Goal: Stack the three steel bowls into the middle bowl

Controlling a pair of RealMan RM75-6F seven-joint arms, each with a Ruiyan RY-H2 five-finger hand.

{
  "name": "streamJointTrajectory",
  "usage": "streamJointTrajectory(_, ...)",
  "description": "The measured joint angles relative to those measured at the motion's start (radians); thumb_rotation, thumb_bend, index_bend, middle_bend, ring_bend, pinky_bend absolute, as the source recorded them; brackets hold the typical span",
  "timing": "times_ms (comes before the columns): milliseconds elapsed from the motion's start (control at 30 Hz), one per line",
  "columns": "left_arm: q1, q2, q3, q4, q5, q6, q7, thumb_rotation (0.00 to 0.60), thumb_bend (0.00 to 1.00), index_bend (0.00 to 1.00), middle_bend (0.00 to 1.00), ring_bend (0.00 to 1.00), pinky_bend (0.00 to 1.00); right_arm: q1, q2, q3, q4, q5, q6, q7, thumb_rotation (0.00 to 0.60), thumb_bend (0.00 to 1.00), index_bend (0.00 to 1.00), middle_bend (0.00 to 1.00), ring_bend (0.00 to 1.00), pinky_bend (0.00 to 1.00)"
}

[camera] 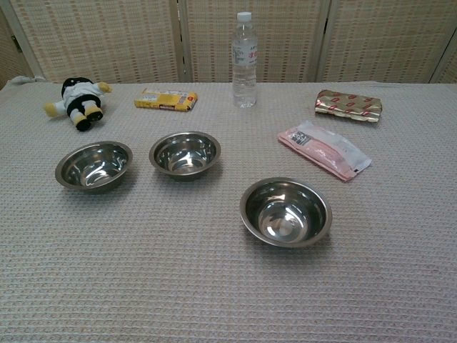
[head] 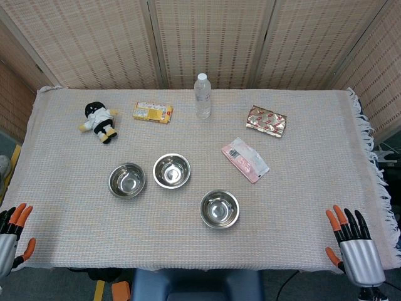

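Steel bowls, three round shiny ones, sit upright and apart on the cloth-covered worktop (head: 75, 238). The left steel bowl (head: 127, 180) and the middle steel bowl (head: 171, 170) stand just beside each other without touching; the right steel bowl (head: 219, 209) lies nearer the front edge, well apart from both. None is stacked.

Both hands hover at the near corners, far from the bowls. The left hand (head: 11, 235) and the right hand (head: 354, 244) each have their orange-tipped fingers spread and hold nothing.

Along the far side lie a small black-and-white plush doll (head: 100, 121), a flat yellow snack box (head: 152, 112), a clear plastic water bottle (head: 202, 96) standing upright, and a shiny red-and-gold foil packet (head: 267, 121). A pink plastic-wrapped packet (head: 245, 159) lies between the foil packet and the right steel bowl.
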Motion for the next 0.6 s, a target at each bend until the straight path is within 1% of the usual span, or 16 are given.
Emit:
streamJointTrajectory(100, -0.001, -0.002, 0.001, 0.002, 0.003, -0.001, -0.004, 0.6, 0.45, 0.0, 0.0, 0.0, 0.06, 0.01, -0.008, -0.005, 0.012, -0.015, -0.011, 0.011, 0.6, 0.14, 0.0, 0.0, 0.0, 0.0)
streamJointTrajectory(133, -0.003, -0.002, 0.002, 0.002, 0.005, -0.004, -0.006, 0.6, 0.45, 0.0, 0.0, 0.0, 0.06, 0.019, -0.014, -0.008, 0.021, -0.028, -0.016, 0.023, 0.6, 0.14, 0.03, 0.0, 0.0, 0.0)
streamJointTrajectory(200, -0.007, -0.002, 0.002, 0.003, 0.007, -0.011, -0.011, 0.6, 0.45, 0.0, 0.0, 0.0, 0.06, 0.039, -0.031, -0.009, 0.043, -0.054, -0.025, 0.046, 0.6, 0.14, 0.1, 0.0, 0.0, 0.0)
streamJointTrajectory(267, -0.013, -0.001, 0.001, 0.005, 0.007, -0.02, -0.021, 0.6, 0.45, 0.0, 0.0, 0.0, 0.06, 0.077, -0.059, -0.005, 0.069, -0.084, -0.046, 0.058, 0.6, 0.14, 0.2, 0.0, 0.0, 0.0)
streamJointTrajectory(367, -0.022, 0.001, -0.001, 0.01, 0.007, -0.03, -0.046, 0.6, 0.45, 0.0, 0.0, 0.0, 0.06, 0.143, -0.106, 0.01, 0.085, -0.115, -0.107, 0.042, 0.6, 0.14, 0.29, 0.0, 0.0, 0.0)
streamJointTrajectory(467, -0.031, 0.004, -0.003, 0.021, 0.001, -0.047, -0.072, 0.6, 0.45, 0.0, 0.0, 0.0, 0.07, 0.211, -0.163, 0.033, 0.097, -0.131, -0.188, -0.001, 0.6, 0.19, 0.36, 0.0, 0.0, 0.0)
streamJointTrajectory(600, -0.036, 0.01, -0.01, 0.027, -0.025, -0.069, -0.089, 0.6, 0.45, 0.0, 0.0, 0.0, 0.07, 0.299, -0.252, 0.06, 0.122, -0.136, -0.298, -0.056, 0.6, 0.21, 0.38, 0.0, 0.0, 0.0)
